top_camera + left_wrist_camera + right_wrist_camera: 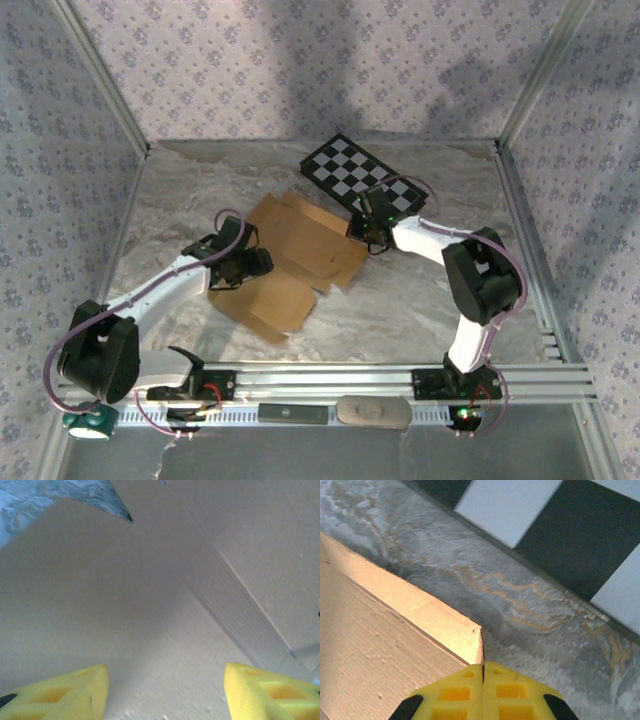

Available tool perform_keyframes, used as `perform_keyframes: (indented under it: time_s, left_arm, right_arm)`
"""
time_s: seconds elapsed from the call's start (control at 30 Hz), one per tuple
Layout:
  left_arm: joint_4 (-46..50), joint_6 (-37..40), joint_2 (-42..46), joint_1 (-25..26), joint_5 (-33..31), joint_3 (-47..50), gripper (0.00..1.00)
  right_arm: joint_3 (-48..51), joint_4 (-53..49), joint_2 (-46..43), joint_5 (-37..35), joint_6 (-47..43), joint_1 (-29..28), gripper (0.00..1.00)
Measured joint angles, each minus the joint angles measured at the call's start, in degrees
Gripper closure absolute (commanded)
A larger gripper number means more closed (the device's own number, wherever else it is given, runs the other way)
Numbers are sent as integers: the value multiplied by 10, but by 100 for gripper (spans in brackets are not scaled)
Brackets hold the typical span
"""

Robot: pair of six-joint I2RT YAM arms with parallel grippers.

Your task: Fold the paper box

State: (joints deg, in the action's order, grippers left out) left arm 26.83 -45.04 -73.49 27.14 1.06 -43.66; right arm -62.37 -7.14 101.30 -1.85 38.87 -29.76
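Paper box: the paper box (300,250) lies mostly flat as a tan die-cut sheet, spread under our left gripper (256,265) and reaching to the tips of our right gripper (372,237).
Handling: we judge it light and thin, stiff across the panels but ready to bend along its creases. It is likely to slide on the smooth table (420,300) unless one arm pins it.
Where to hold: we would take it by the flap edges and corners and press down on the panels. A pinch in mid-panel would dent it.
Left gripper: in its wrist view, the left gripper (165,685) has its fingers spread wide and holds nothing. The cardboard (150,605) lies directly beneath and ahead of it.
Right gripper: the right gripper (483,672) is closed tight. A raised flap corner (445,622) runs into the seam between the fingers, so we judge it is pinching that flap.
Around: bare table (520,595) lies just ahead of the right fingertips. The checkered board (600,535) is beyond that and apart from the box.
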Motion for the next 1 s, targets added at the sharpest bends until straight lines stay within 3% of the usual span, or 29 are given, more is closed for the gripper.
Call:
perform_keyframes:
  time_s: [0.23, 0.53, 0.63, 0.83, 1.0]
  left_arm:
    - [-6, 11, 3, -62, 50, 10, 40]
    - [17, 50, 20, -140, 58, -88, 39]
    - [17, 80, 2, -143, 58, -136, 39]
    - [12, 152, -99, -140, 57, -198, 52]
    - [-54, 189, -151, -138, 101, -174, 49]
  right_arm:
    - [-5, -16, -119, -91, -89, -80, 100]
    - [65, 5, -172, -164, -193, -87, 100]
    - [106, 30, -218, -168, -236, -83, 100]
    - [119, 68, -286, -134, -301, -47, 100]
    - [119, 81, -303, -79, -331, 3, 100]
